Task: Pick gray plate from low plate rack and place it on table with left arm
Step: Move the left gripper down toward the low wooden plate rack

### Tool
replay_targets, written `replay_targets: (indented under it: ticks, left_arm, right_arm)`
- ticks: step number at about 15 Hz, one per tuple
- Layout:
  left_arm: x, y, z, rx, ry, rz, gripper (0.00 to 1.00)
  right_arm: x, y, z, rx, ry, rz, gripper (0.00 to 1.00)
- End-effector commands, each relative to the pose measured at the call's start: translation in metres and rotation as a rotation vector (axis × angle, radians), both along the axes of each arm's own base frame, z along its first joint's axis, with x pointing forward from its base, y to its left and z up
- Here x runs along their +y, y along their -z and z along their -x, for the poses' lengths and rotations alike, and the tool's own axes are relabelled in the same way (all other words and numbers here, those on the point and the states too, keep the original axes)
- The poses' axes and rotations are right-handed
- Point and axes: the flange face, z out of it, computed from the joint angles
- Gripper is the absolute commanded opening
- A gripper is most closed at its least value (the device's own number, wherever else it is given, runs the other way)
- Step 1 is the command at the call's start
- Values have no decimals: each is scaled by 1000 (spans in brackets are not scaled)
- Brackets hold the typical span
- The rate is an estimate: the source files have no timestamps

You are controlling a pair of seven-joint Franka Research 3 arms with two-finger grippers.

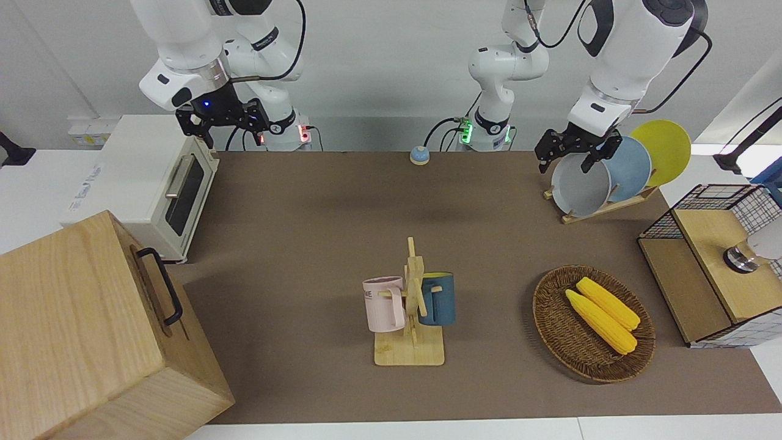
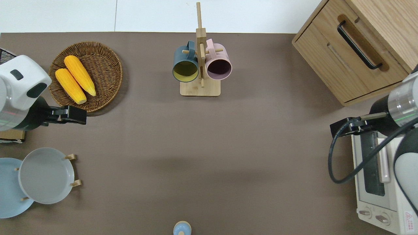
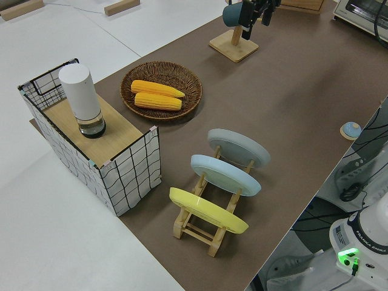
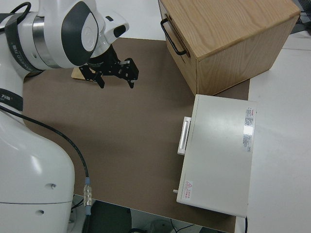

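Resting untouched in the low light-wood peg rack (image 1: pixel 602 208), the round pale gray plate (image 1: pixel 580 186) is not yet gripped; the black left gripper (image 1: pixel 569 148) is spread open, right arm parked.

We see the left arm (image 1: pixel 617 55) reaching down from its shoulder, wrist bent, its gripper (image 1: pixel 570 151) hanging in the air with the two black fingers (image 1: pixel 589 162) spread apart — nothing between them. The same gripper (image 2: pixel 70 115) points straight down. The right arm (image 1: pixel 183 55) is parked — its gripper (image 1: pixel 223 116) open.
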Motion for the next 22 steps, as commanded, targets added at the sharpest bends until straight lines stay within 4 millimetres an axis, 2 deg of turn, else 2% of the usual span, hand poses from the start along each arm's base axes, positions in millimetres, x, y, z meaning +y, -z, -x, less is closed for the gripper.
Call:
replay_targets:
  ticks: [1, 9, 15, 18, 20, 22]
  left_arm:
    - [-2, 1, 2, 26, -6, 9, 993]
    - [1, 9, 10, 60, -14, 1, 993]
    - [0, 14, 58, 43, -14, -15, 991]
    - [4, 27, 90, 26, -22, -2, 993]
    - [10, 33, 99, 23, -29, 1, 993]
    - [25, 39, 101, 32, -56, 7, 991]
  right_arm:
    - [-2, -4, 2, 0, 14, 8, 983]
    - [-2, -3, 2, 2, 14, 8, 983]
    - [-2, -4, 2, 0, 14, 8, 983]
    - [-2, -4, 2, 0, 14, 8, 983]
    - [-2, -4, 2, 0, 14, 8, 983]
    - [-2, -3, 2, 2, 14, 8, 983]
